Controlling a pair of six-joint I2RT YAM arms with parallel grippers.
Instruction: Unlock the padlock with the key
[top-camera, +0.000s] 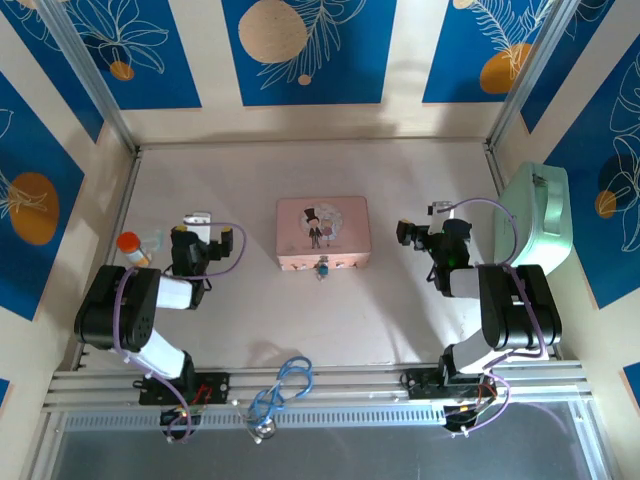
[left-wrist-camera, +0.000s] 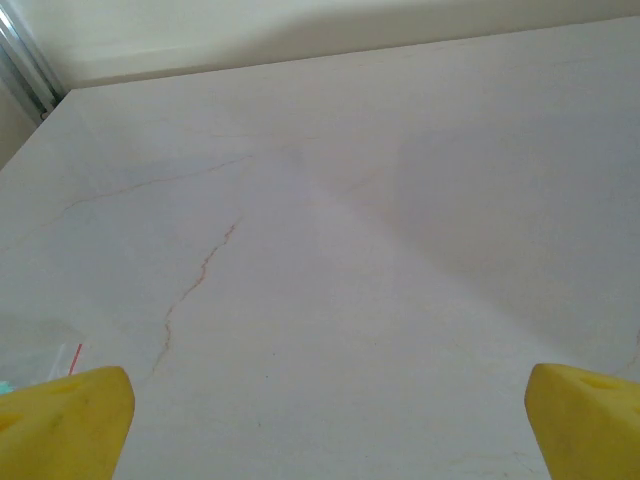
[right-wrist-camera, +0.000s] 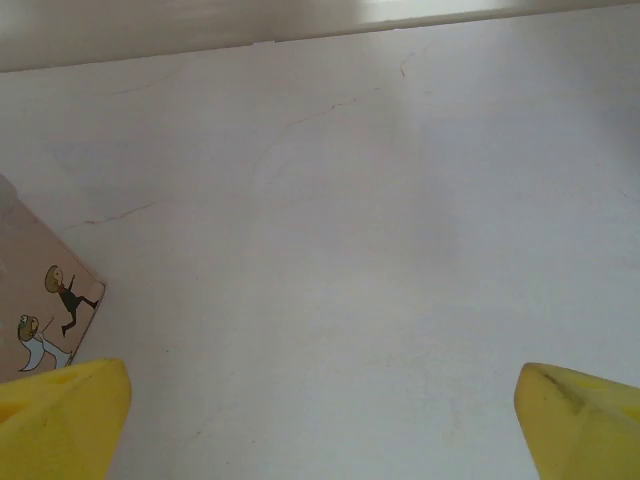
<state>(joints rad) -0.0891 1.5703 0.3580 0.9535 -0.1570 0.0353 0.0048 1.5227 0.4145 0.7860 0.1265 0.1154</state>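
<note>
1. Left pincer (left-wrist-camera: 325, 425): yellow fingertips spread wide with nothing between them. It stands to the left of the pink box (top-camera: 322, 232), over bare bench (left-wrist-camera: 330, 250).
2. Right pincer (right-wrist-camera: 320, 425): likewise spread and empty. It stands to the right of the pink box, a corner of which shows at the lower left of its wrist view.
3. Padlock (top-camera: 322, 268): hangs at the middle of the pink box's near face, touching it. It is too small to fix its long axis with certainty; the axis appears to run straight out from that face.
4. Assessment: the padlock lies inward of both pincers, on the box's near side. The right pincer appears marginally closer, and either arm would need to swing inward towards the box front.
</note>
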